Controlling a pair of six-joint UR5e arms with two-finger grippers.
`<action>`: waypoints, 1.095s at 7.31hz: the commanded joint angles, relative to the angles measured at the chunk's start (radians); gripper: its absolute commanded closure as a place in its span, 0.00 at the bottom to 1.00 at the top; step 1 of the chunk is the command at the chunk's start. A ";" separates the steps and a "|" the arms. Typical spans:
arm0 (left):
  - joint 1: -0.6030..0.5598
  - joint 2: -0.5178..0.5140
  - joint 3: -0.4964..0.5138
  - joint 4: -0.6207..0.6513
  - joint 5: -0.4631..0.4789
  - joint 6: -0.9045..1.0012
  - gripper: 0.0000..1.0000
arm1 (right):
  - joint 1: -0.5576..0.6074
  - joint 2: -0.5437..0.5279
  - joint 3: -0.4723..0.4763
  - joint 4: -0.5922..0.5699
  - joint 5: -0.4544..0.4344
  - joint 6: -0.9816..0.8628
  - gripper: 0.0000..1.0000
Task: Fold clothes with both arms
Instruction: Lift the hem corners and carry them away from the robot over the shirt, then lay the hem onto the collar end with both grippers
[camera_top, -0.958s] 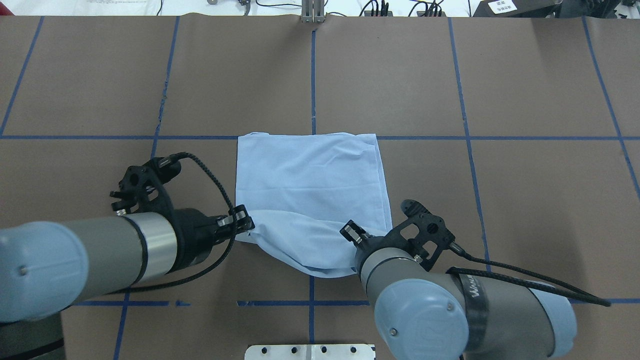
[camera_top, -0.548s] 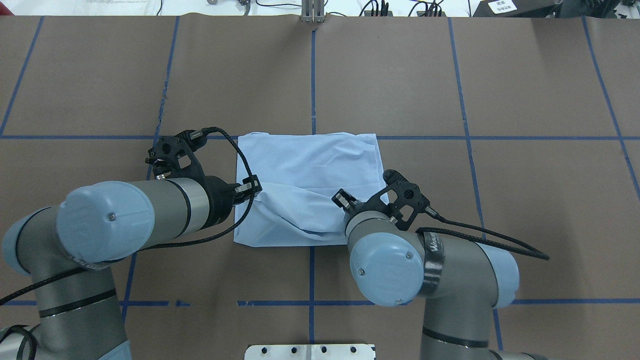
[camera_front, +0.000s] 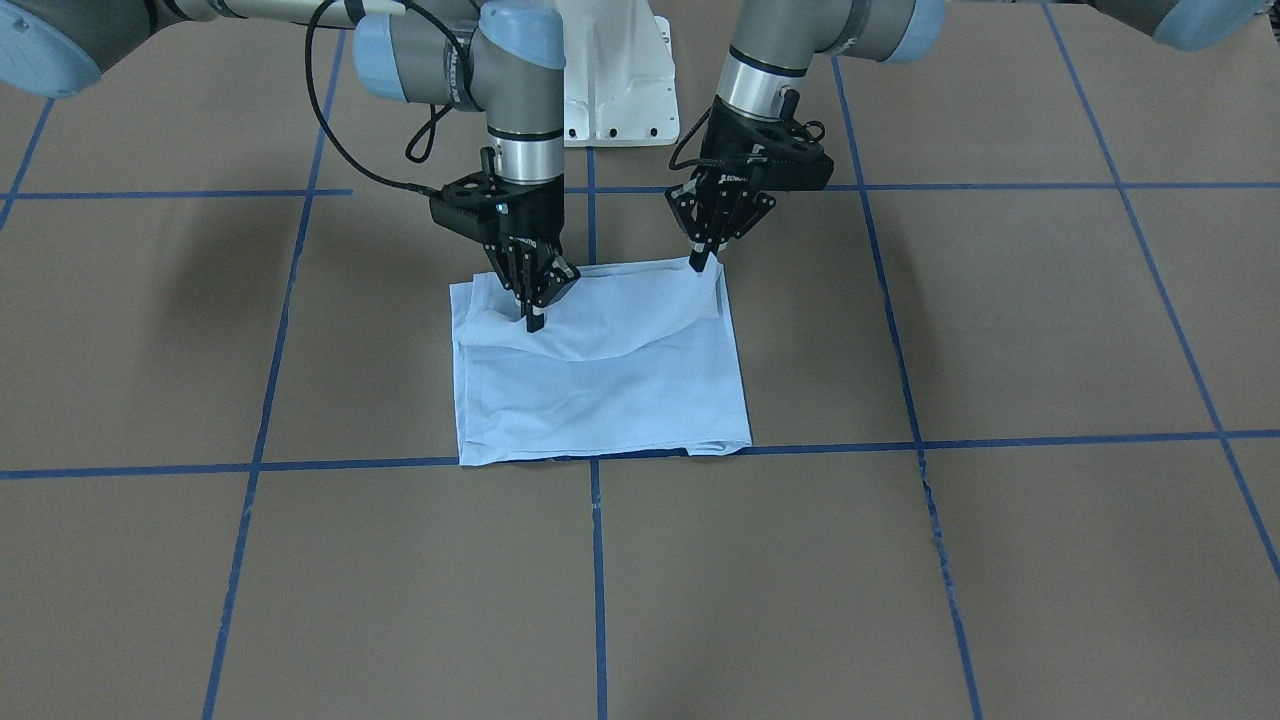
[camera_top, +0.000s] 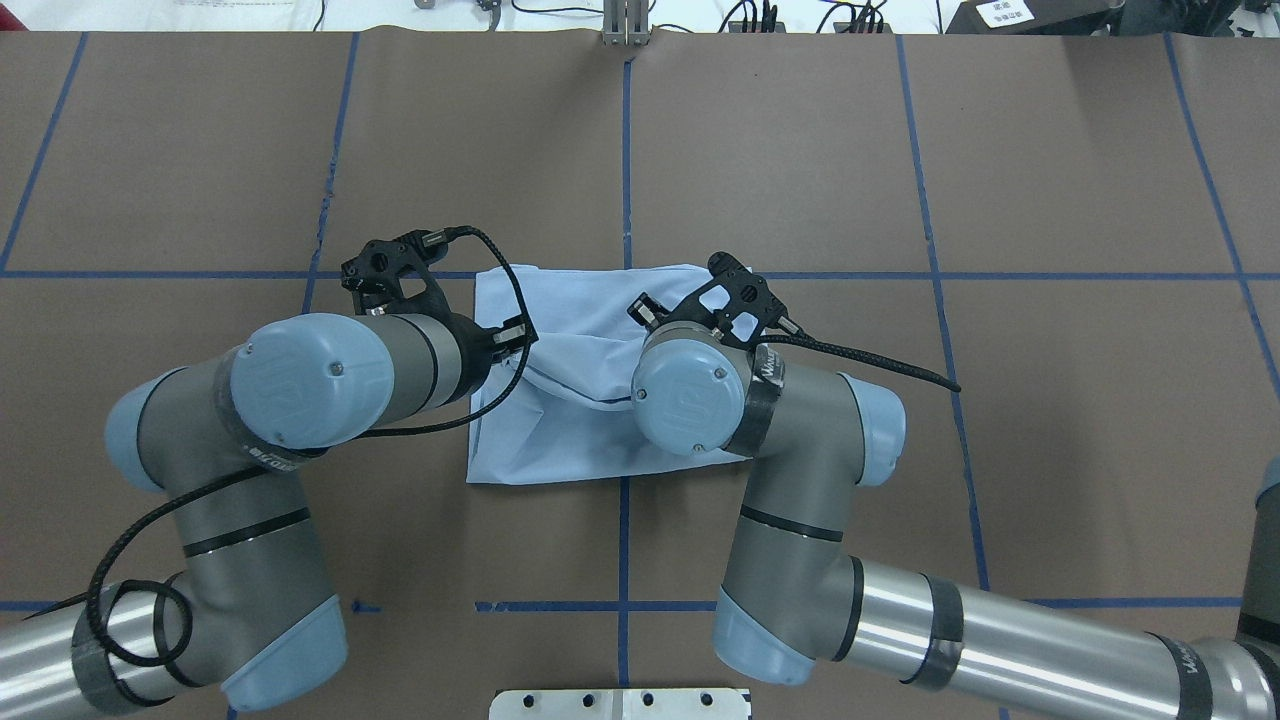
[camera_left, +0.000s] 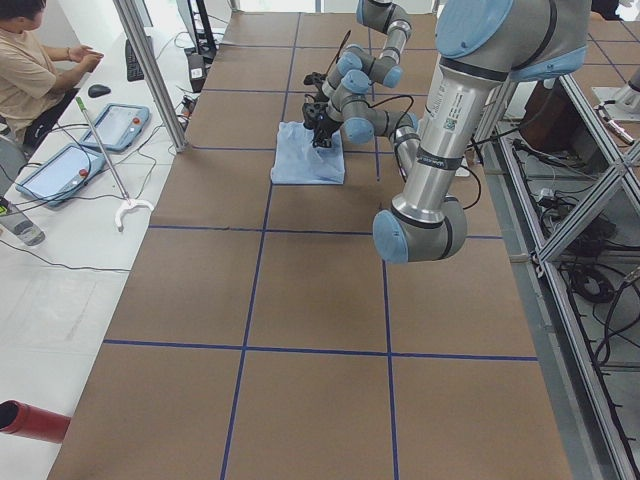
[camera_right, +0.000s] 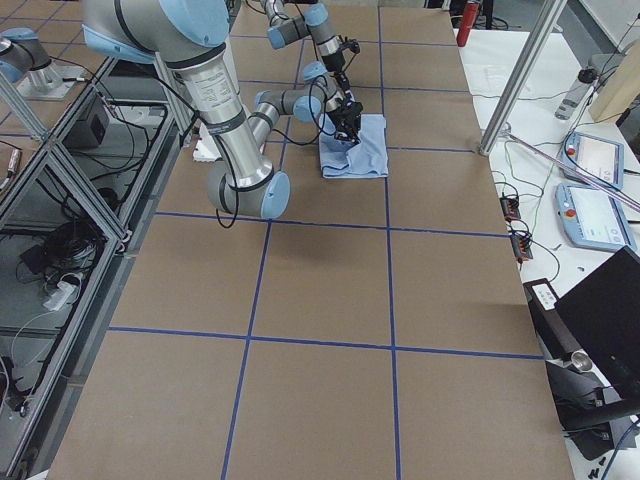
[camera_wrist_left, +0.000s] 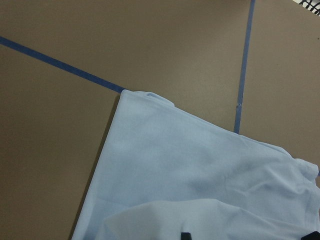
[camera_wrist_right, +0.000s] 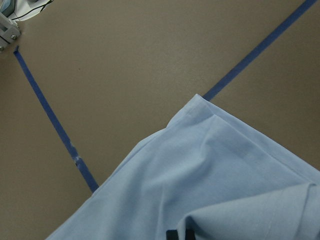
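The light blue T-shirt (camera_front: 610, 385) lies folded into a rectangle on the brown table, its print hidden. My left gripper (camera_front: 704, 262) is shut on the near corner of the top layer and holds it lifted. My right gripper (camera_front: 535, 318) is shut on the same edge further along, and the cloth sags between the two. In the overhead view the left gripper (camera_top: 516, 336) is over the T-shirt (camera_top: 545, 445), while the right gripper's fingertips are hidden under its wrist. Each wrist view shows the T-shirt (camera_wrist_left: 190, 170) (camera_wrist_right: 200, 180) below, with dark fingertips at the bottom edge.
Blue tape lines (camera_front: 900, 445) grid the brown table cover. The white pedestal base (camera_front: 612, 90) stands behind the shirt. A metal plate (camera_top: 620, 703) sits at the near table edge. A person (camera_left: 30, 70) sits by tablets (camera_left: 60, 170) beyond the table's far side.
Both grippers have moved away from the robot, carrying the shirt's near edge down and over the lower layer toward its far edge. The arms' elbows have swung in over the table.
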 joint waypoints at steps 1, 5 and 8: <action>-0.064 -0.037 0.143 -0.106 0.000 0.075 1.00 | 0.029 0.034 -0.088 0.042 0.010 -0.021 1.00; -0.096 -0.075 0.317 -0.229 -0.001 0.115 1.00 | 0.032 0.036 -0.100 0.044 0.010 -0.027 1.00; -0.096 -0.072 0.315 -0.244 -0.003 0.115 1.00 | 0.055 0.036 -0.100 0.048 0.010 -0.045 1.00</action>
